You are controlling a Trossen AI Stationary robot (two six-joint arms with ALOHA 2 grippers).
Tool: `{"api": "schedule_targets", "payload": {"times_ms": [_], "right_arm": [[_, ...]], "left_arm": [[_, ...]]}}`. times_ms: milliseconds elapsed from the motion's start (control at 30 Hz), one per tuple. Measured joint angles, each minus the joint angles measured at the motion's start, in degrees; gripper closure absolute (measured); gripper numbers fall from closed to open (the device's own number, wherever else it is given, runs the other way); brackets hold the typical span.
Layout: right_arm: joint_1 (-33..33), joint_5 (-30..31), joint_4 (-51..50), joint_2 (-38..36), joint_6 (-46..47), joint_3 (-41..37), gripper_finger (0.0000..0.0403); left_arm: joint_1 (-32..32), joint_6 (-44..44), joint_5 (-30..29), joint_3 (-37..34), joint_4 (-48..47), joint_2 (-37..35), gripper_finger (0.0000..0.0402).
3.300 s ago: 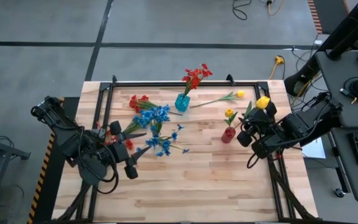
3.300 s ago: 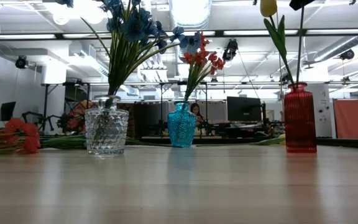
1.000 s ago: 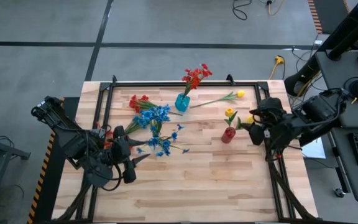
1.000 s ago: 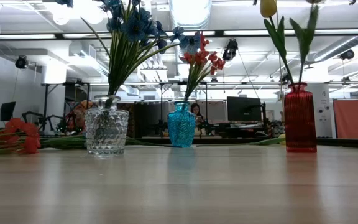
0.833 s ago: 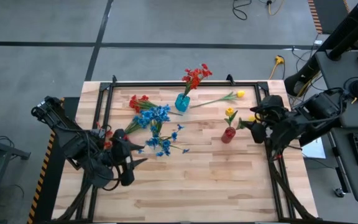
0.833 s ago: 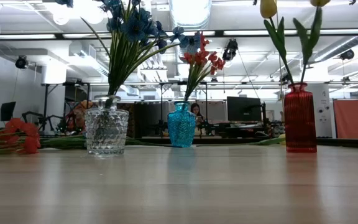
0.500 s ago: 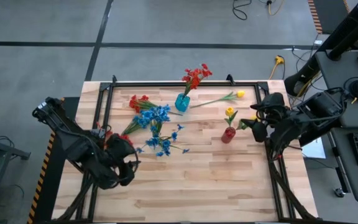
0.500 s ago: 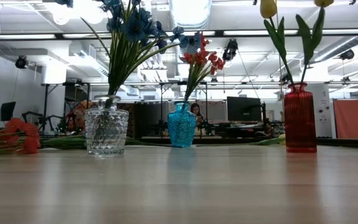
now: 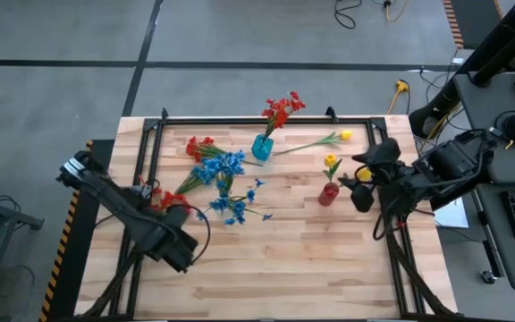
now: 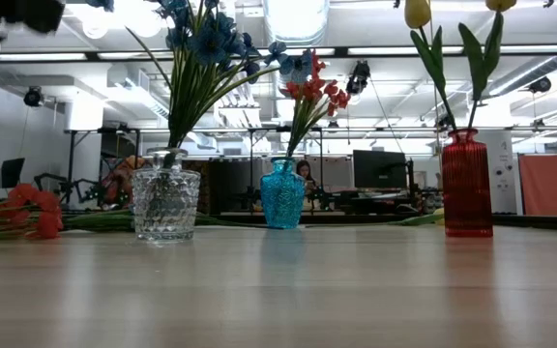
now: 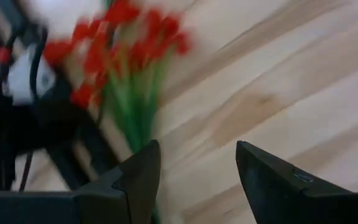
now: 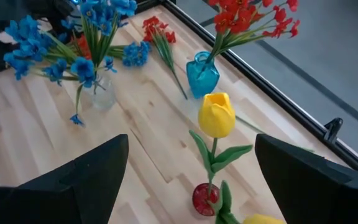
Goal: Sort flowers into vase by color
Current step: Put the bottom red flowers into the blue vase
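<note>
The left hand (image 11: 194, 180) is half open and empty. It has just swung back from the blue flowers (image 9: 224, 170) toward a bunch of red flowers (image 11: 129, 43) lying on the desk (image 9: 302, 259) near its edge. Farther off, the right hand (image 9: 362, 199) is spread wide. It has let go of a yellow flower (image 12: 216, 116), which now stands in the red vase (image 9: 328, 194). That flower looks sorted. The red bunch may be next.

Left end effector (image 11: 194, 180) is half open and right end effector (image 12: 191, 186) gapes wide, each arm low over its own table side
</note>
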Motion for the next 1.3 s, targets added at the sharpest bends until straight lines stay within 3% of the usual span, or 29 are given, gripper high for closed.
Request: {"api": "schedule_targets", "payload": {"times_ms": [233,533,900,1300], "right_arm": [[0.0,-0.2,0.1,1.3,-1.3,0.0,0.0062],[0.0,-0.2,0.2,1.7,-1.4,0.0,0.0062],[0.0,-0.2,0.2,1.7,-1.4,0.0,0.0062],[0.0,-0.1,0.2,1.7,-1.6,0.0,0.0062]], "left_arm": [[0.4,-6.3,7.7,-9.1,3.4,0.6,0.0209],[0.4,-8.7,9.7,-17.9,8.6,0.7,0.0213],[0.4,-9.4,10.7,-25.7,19.4,0.7,0.0245],[0.4,-11.1,10.0,-26.0,19.3,0.7,0.0342]]}}
